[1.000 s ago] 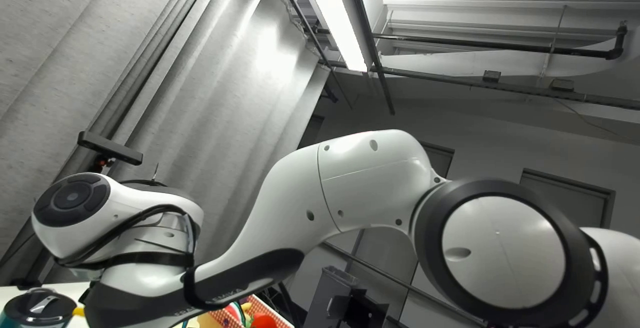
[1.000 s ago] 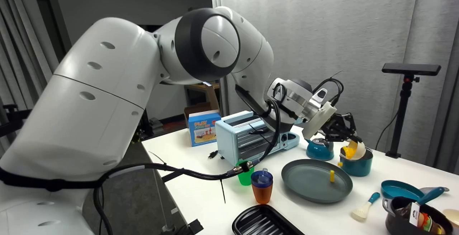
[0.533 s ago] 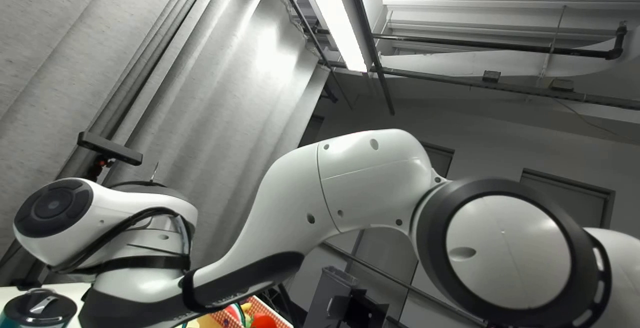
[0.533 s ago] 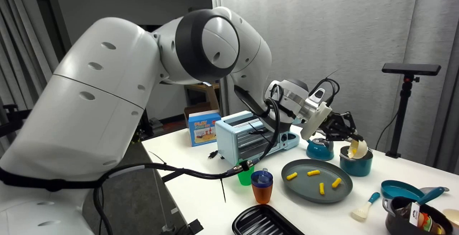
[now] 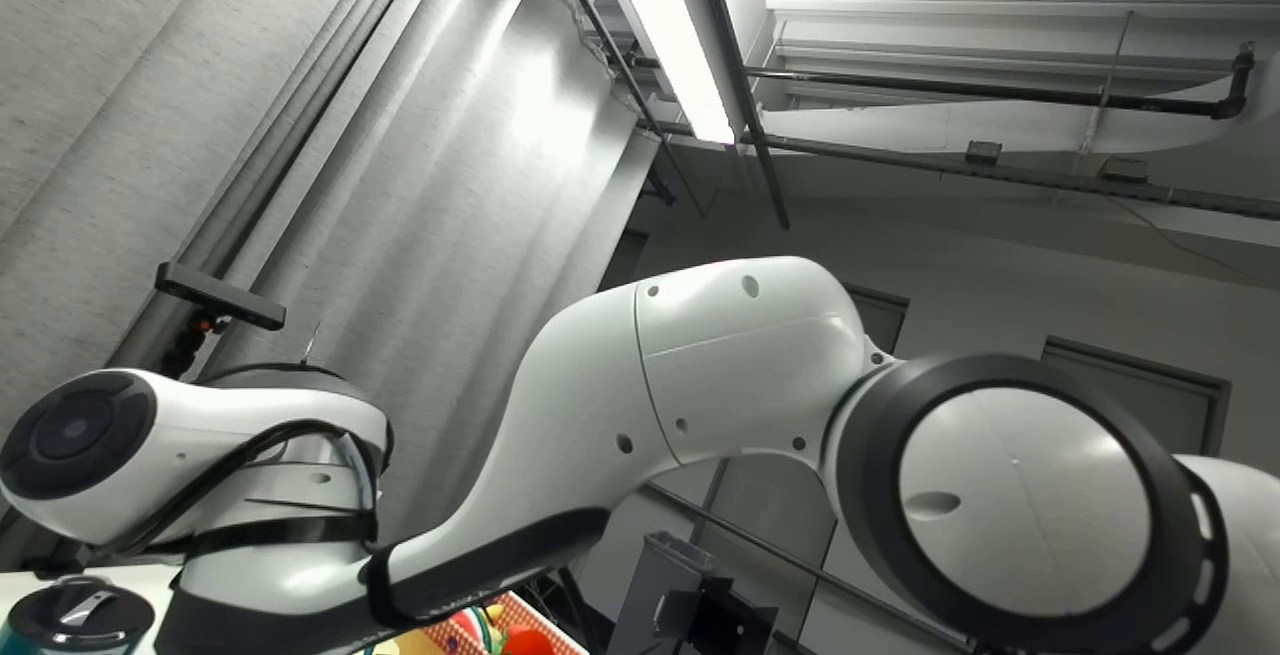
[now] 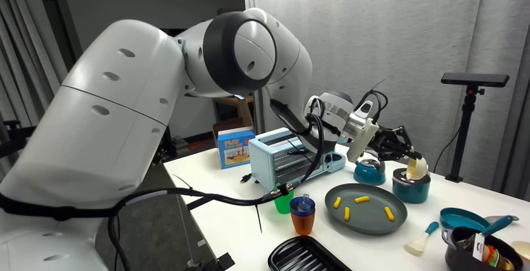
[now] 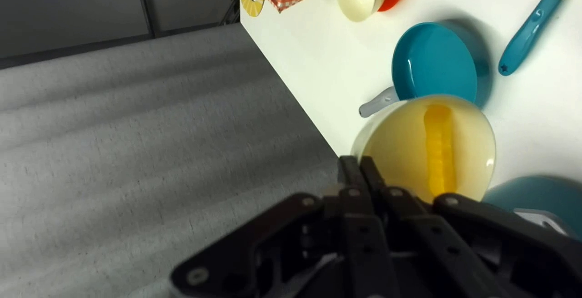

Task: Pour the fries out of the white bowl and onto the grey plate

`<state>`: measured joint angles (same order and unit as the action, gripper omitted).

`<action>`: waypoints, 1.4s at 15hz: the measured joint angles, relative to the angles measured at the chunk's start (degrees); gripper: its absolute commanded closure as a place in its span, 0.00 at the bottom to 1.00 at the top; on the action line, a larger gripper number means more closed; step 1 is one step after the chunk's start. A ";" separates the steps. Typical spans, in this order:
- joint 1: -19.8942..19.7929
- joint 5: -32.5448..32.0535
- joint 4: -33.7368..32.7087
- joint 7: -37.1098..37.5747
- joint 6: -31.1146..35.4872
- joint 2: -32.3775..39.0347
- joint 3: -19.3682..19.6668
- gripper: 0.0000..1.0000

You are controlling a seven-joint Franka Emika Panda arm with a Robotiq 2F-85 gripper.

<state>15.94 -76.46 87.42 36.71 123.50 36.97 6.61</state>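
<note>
My gripper (image 7: 360, 161) is shut on the rim of the white bowl (image 7: 395, 152) in the wrist view. One yellow fry (image 7: 439, 150) lies inside the bowl. In an exterior view the bowl (image 6: 418, 167) hangs tilted from the gripper (image 6: 415, 155), its opening facing left toward the plate side, with a bit of yellow inside. It appears above the teal pot's right part. The grey plate (image 6: 366, 221) lies left of the bowl, with several yellow fries (image 6: 362, 199) spread on it. My gripper and the bowl are out of view in the exterior view (image 5: 270, 495) that shows the arm.
A teal pot (image 6: 411, 190) stands below the bowl, with a teal kettle (image 6: 369, 172) behind. A teal pan (image 7: 434, 61) and a spatula (image 7: 527, 38) lie nearby. Cups (image 6: 303, 217), a black tray (image 6: 306, 258), a toaster oven (image 6: 285, 159) and a camera stand (image 6: 459, 138) surround the area.
Fries have fallen from the bowl onto the plate, and one there has rolled left. The bowl has tipped further and moved slightly right and up.
</note>
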 measured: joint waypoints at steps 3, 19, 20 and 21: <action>-0.11 -2.06 0.02 1.71 -1.07 0.00 -0.50 0.99; -2.41 -11.97 0.18 9.28 -2.01 -0.02 -3.50 0.99; -2.41 -13.39 0.18 10.49 -2.09 -0.02 -3.50 0.99; -2.44 -14.08 0.20 11.54 -2.16 -0.02 -3.55 0.99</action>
<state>13.49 -90.54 87.62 48.25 121.34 36.95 3.05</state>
